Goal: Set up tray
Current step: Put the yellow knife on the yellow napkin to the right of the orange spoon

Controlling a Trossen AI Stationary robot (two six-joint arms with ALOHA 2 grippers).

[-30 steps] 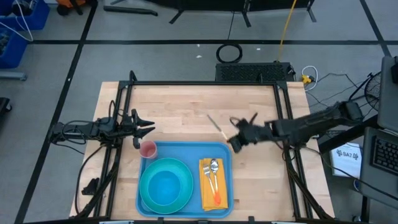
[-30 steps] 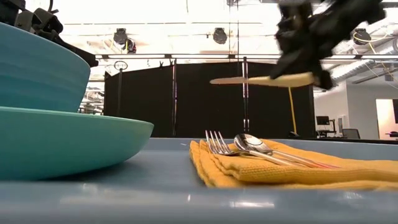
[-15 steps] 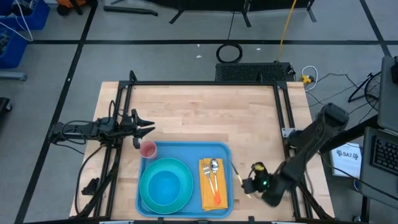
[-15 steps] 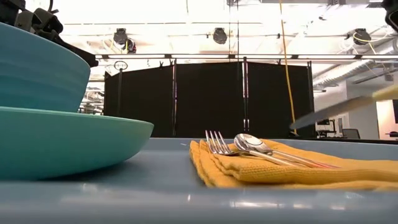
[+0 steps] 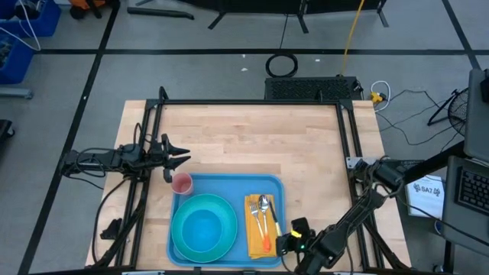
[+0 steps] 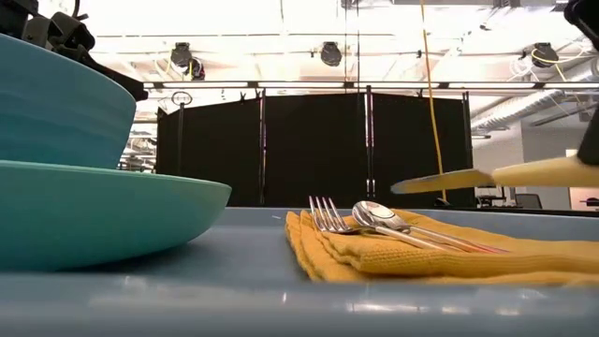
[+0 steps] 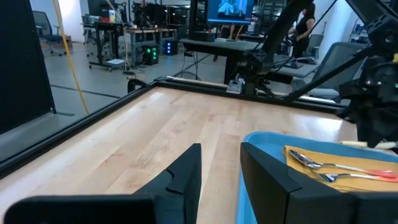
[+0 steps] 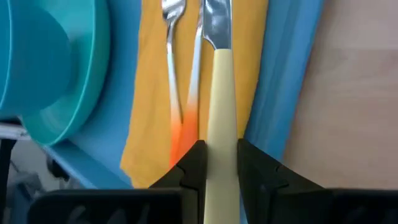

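From the high view, the large flat light-blue plastic tray (image 5: 226,221) lies at the near edge of the wooden table (image 5: 244,137), carrying a round teal plate with a bowl on it (image 5: 203,229), a small pink cup (image 5: 182,183) at its far left corner, and a folded yellow cloth napkin (image 5: 263,226) on which a metal fork (image 5: 257,221) and a metal spoon with an orange handle (image 5: 264,223) already lie. My right gripper (image 5: 294,238) is low at the tray's near right corner; my left gripper (image 5: 177,155) waits beyond the tray's far left corner, over bare wood. From the low view, a cream-handled table knife (image 6: 487,176) hangs level above the napkin, clear of the cloth and of the fork and spoon below it. From the left wrist view, my left fingers (image 7: 186,171) stand parted and hold nothing, with the tray rim just ahead. From the right wrist view, my right fingers (image 8: 196,163) are clamped on the knife's cream handle, the blade running along the napkin's right strip beside the spoon, between it and the tray rim. I judge the step in hand to be placing the knife, the last piece of cutlery. The next move calls for a straight descent keeping the blade parallel to the spoon, then a release once the knife rests on the cloth.
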